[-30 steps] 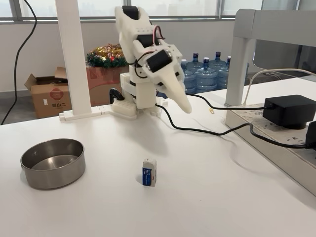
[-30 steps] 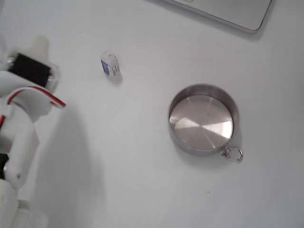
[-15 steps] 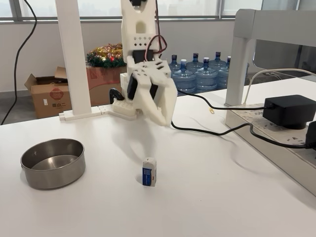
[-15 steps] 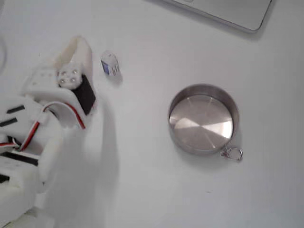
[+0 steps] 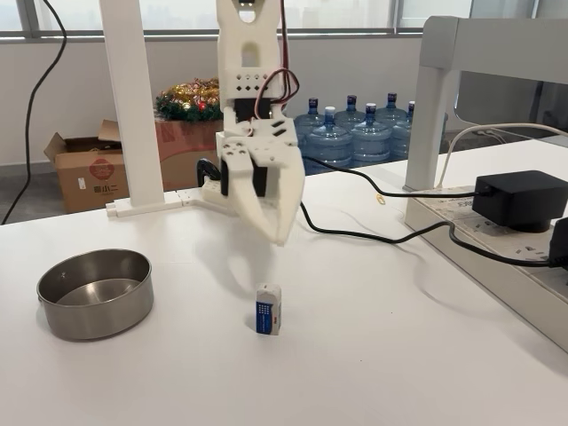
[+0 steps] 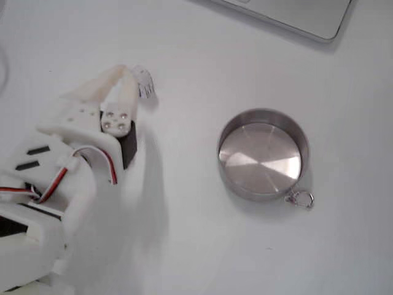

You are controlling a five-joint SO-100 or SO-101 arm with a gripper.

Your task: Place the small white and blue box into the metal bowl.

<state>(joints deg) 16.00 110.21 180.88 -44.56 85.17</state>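
The small white and blue box (image 5: pixel 268 310) stands upright on the white table, blue panel facing the camera. My gripper (image 5: pixel 280 235) hangs tilted well forward a short way above and behind it, touching nothing. From above, the two fingertips (image 6: pixel 123 69) sit right at the box (image 6: pixel 147 84) and cover part of it; a narrow wedge of gap shows between the fingers, but the gripper (image 6: pixel 128 74) is shut and holds nothing. The metal bowl (image 5: pixel 95 293) rests empty at the left of the table, and in the other fixed view the bowl (image 6: pixel 261 153) lies to the right of the box.
A black cable (image 5: pixel 373 235) runs across the table behind the gripper to a power adapter (image 5: pixel 519 197) on a strip at the right. A white post (image 5: pixel 133 106) stands at the back left. A laptop corner (image 6: pixel 295 15) lies beyond the bowl, and a key ring (image 6: pixel 301 199) hangs on its rim.
The arm has swung down and forward from its folded pose, bringing the gripper from beside the base to just above the box. The fingers are still shut. Box and bowl have not moved.
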